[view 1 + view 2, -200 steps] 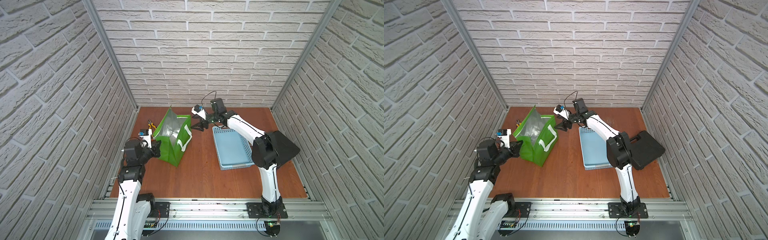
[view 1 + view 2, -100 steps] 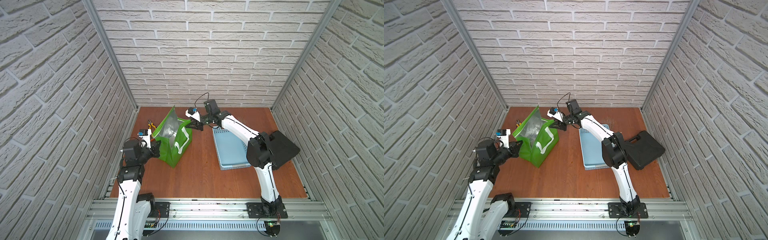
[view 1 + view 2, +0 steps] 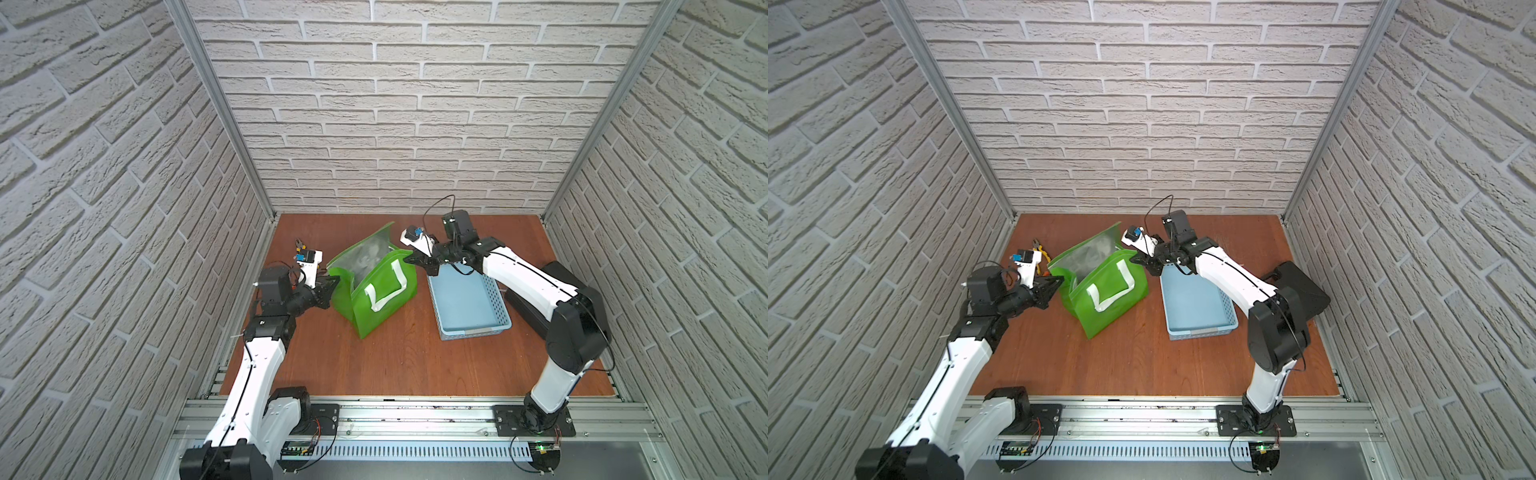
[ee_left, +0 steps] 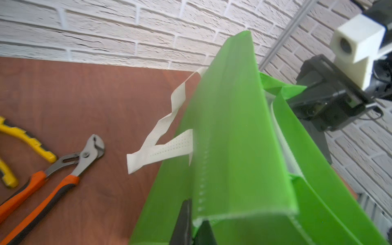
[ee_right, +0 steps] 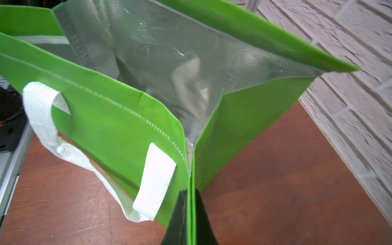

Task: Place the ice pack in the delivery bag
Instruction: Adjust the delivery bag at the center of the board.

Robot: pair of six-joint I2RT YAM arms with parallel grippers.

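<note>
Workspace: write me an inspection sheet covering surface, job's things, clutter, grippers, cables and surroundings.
Surface: brown wooden table, scuffed, no spills seen.
Job's things: green delivery bag upright, mouth held open, foil lining showing; ice pack not seen in any view.
Clutter: blue basket beside the bag, nothing visible inside; orange-handled pliers and yellow-handled tool near the left wall; black case by the right arm.
Grippers: left gripper shut on the bag's rim; right gripper shut on the opposite rim.
Cables: black cable looping above the right wrist, clear of the bag.
Surroundings: brick-pattern walls on three sides; aluminium rail along the front.
</note>
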